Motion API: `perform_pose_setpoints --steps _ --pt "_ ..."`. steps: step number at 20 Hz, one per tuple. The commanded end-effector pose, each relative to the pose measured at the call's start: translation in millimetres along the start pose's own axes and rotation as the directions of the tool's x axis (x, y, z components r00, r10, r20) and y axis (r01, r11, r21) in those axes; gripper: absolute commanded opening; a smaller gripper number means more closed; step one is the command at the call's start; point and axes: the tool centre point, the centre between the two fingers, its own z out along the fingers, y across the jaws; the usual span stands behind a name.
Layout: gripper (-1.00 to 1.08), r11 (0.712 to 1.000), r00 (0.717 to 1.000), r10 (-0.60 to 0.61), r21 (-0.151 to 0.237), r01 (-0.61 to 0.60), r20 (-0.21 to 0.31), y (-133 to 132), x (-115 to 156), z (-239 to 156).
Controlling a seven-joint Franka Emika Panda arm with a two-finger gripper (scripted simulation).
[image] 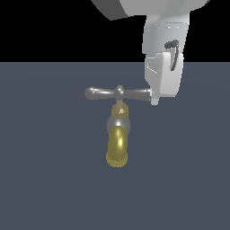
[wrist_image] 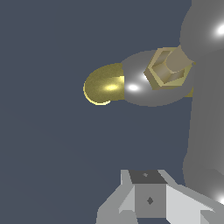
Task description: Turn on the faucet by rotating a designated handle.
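Observation:
The faucet (image: 117,146) stands on the dark floor with its brass-yellow curved spout toward the camera; the wrist view shows the spout (wrist_image: 103,85), a silver collar and a brass hex stem. Its handle (image: 119,93) is a silver-grey crossbar lying level across the top, and it shows as a thick grey bar (wrist_image: 205,113) in the wrist view. My white gripper (image: 154,99) hangs at the bar's end on the exterior view's right, fingertip touching or almost touching that rounded end. The fingers (wrist_image: 149,199) sit together, shut, with nothing between them.
A plain dark grey-blue floor (image: 45,179) surrounds the faucet, with black background behind it. The white arm (image: 152,13) comes down from above on the exterior view's right. No other objects show.

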Motion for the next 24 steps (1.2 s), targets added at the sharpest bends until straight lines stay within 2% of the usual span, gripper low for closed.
perform_pose_setpoints --steps 1,24 --pt "-1.0 1.0 1.0 0.0 0.0 0.0 0.0 7 -1 0" --pt "-1.0 1.0 1.0 -0.002 0.0 0.002 -0.001 69 -9 0"
